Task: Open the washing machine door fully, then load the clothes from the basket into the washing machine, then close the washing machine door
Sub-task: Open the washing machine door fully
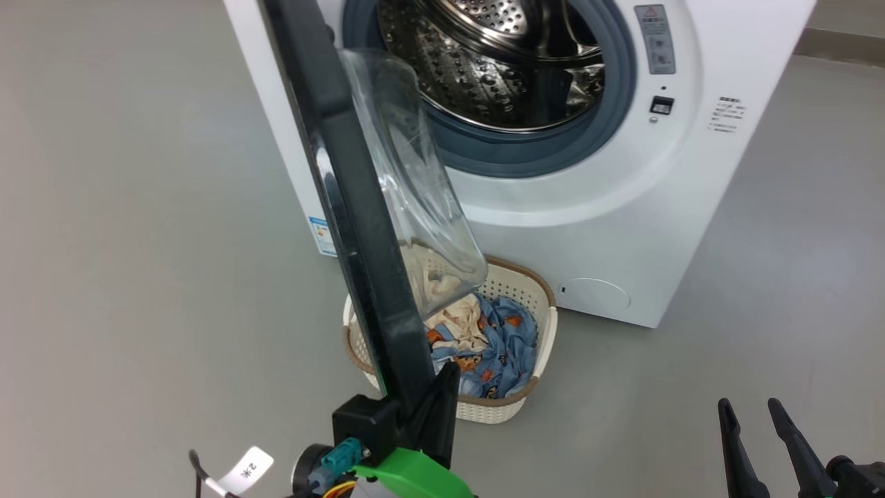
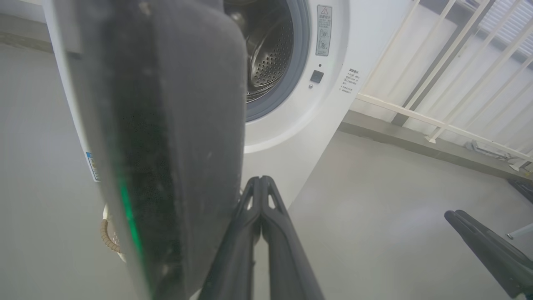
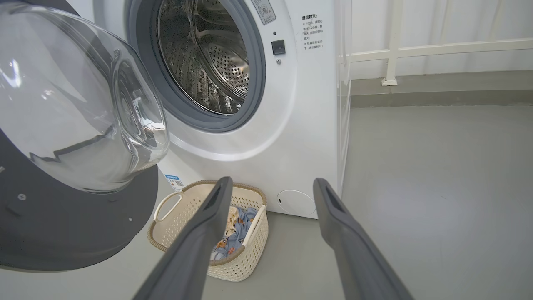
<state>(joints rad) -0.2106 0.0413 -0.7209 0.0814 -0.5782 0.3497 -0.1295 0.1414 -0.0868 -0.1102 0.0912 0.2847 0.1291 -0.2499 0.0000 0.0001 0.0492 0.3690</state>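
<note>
The white washing machine (image 1: pixel 594 228) shows its steel drum (image 1: pixel 498 62) through the open mouth. Its door (image 1: pixel 346 207) stands swung out, edge-on to me, black rim toward me and the clear glass bowl (image 1: pixel 415 173) bulging to the right. My left gripper (image 1: pixel 448 377) is shut and empty, its tips beside the inner side of the door's lower rim (image 2: pixel 166 146). Below the door sits the cream basket (image 1: pixel 539 290) holding blue printed and cream clothes (image 1: pixel 494 346). My right gripper (image 1: pixel 753 415) stands open and empty at the lower right; past its fingers (image 3: pixel 216 208) I see basket (image 3: pixel 175 225) and door (image 3: pixel 83 233).
Grey floor lies to the left and right of the machine. A white railing (image 2: pixel 437 83) on a raised kerb (image 2: pixel 416 146) runs behind the machine's right side. A white cable tag (image 1: pixel 245 470) hangs by my left wrist.
</note>
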